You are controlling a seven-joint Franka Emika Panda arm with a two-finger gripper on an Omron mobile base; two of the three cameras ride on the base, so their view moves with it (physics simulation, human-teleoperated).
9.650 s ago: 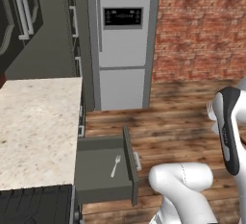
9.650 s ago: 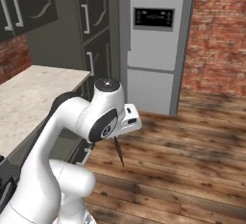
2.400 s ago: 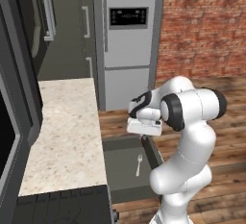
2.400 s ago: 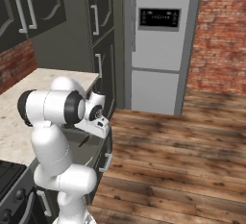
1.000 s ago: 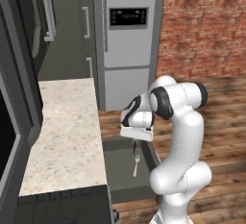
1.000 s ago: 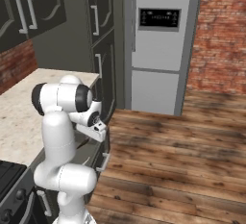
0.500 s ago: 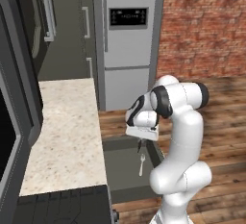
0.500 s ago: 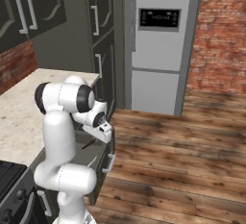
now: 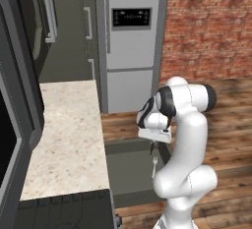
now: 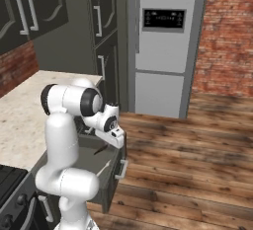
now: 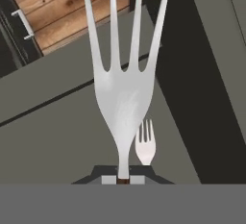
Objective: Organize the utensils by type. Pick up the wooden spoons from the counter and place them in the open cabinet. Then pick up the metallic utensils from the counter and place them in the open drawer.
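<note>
Fork [image 11: 122, 93] clamped between the jaws

No legible text anywhere.
The fridge [image 9: 130, 41] carries a dark display panel [image 9: 131, 18] on its upper door, seen also from the right base view; it shows faint pale marks in a row, too small and blurred to read as letters or numbers. No labels, brands or signs can be made out on the other things in view.

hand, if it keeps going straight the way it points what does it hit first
The hand, shut on a fork, points into the open drawer; the held fork's handle end would probably meet the drawer floor first, near the second fork.
</note>
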